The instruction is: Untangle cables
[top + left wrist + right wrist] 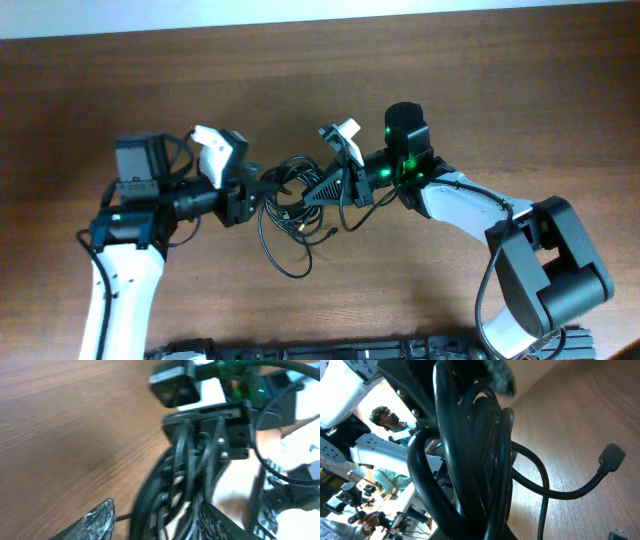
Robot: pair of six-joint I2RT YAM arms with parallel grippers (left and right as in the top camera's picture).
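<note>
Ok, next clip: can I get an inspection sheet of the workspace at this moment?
Surface: brown wooden table.
Job's things: cables, one tangled clump between the arms, loops hanging above the table; one plug clear of the clump.
Clutter: nothing seen.
Grippers: left gripper open around the clump; right gripper shut on cables.
Cables: arm wire looped beside the right arm's base.
Surroundings: person in the background.

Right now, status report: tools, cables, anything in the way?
Left tool open around cables. Right tool shut on them. Cables knotted between tools. Nothing blocking.
</note>
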